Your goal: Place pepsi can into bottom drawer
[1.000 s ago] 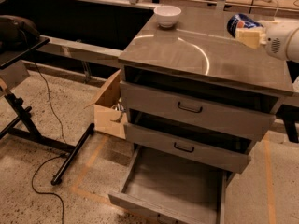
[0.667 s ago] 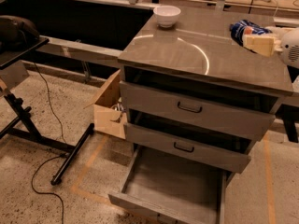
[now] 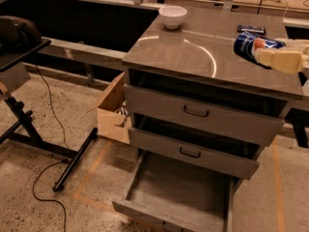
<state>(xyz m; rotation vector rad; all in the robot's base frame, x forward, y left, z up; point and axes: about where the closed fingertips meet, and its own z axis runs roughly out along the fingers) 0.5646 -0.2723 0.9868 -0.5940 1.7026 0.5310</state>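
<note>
The pepsi can (image 3: 248, 46), blue with a red-and-white logo, lies on its side just above the right part of the grey cabinet top (image 3: 183, 47). My gripper (image 3: 268, 52) comes in from the right edge and is shut on the can, its cream fingers (image 3: 282, 60) against the can's right end. The bottom drawer (image 3: 178, 192) is pulled out at the foot of the cabinet, its flat grey floor bare. The two upper drawers with black handles are pushed in.
A white bowl (image 3: 173, 16) stands at the back left of the cabinet top and a flat dark phone-like object (image 3: 251, 29) lies behind the can. An open cardboard box (image 3: 113, 111) sits left of the cabinet. A black stand (image 3: 29, 124) and cable (image 3: 48, 187) are on the floor at left.
My gripper with the can has moved toward the front edge of the cabinet top and lower in the view. The drawers and bowl have not moved.
</note>
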